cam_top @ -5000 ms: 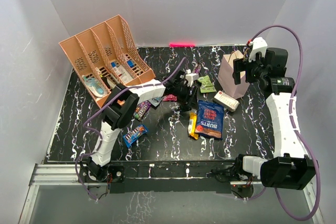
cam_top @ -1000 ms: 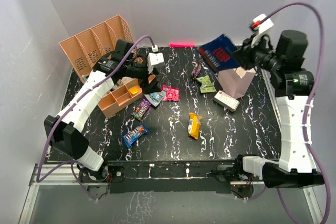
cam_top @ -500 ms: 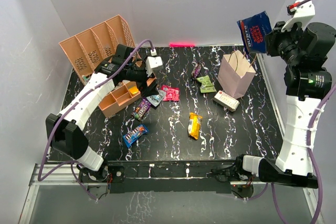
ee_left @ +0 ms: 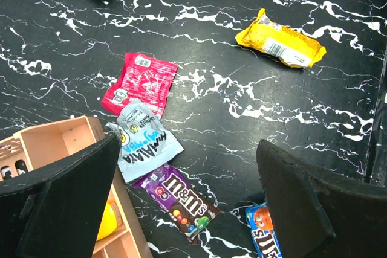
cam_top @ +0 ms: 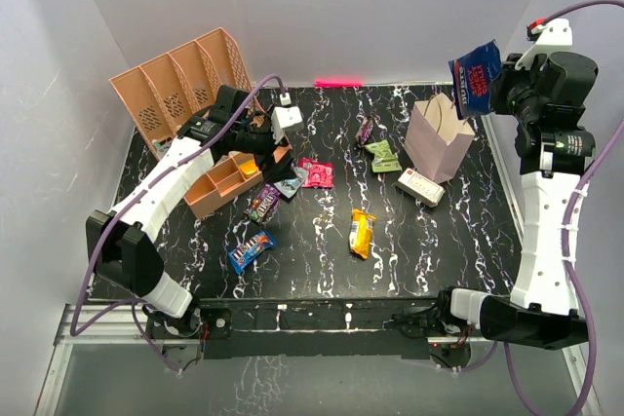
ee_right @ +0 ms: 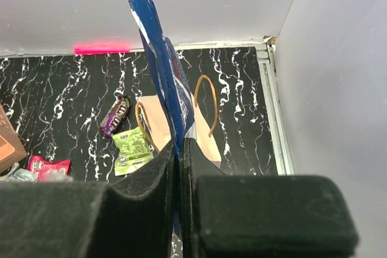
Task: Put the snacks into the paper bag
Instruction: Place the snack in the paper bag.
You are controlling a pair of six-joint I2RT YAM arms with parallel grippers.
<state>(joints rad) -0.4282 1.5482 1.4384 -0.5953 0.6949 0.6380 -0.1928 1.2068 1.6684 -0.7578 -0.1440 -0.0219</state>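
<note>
At the upper right of the top view, the right end effector (cam_top: pixel 495 83) is clenched on the lower edge of the dark blue crisp bag (cam_top: pixel 475 70), which hangs in the air just above the open mouth of the paper bag (cam_top: pixel 436 138). In the right wrist view the crisp bag (ee_right: pixel 166 77) stands edge-on over the paper bag (ee_right: pixel 158 122), whose two cord handles loop on either side of it. The bag stands upright on the black marbled counter (cam_top: pixel 322 260), with a white box (cam_top: pixel 420 187) at its foot.

At centre left, the left end effector (cam_top: pixel 263 138) is released, its fingers spread wide above a small peach tray (cam_top: pixel 219 187) beside the slotted organiser (cam_top: pixel 175 85).

Loose on the counter lie a pink packet (cam_top: pixel 316 172), a pale blue packet (cam_top: pixel 289 182), a purple bar (cam_top: pixel 261 204), a blue packet (cam_top: pixel 250 250), a yellow bar (cam_top: pixel 362 232) and a green packet (cam_top: pixel 383 156).
</note>
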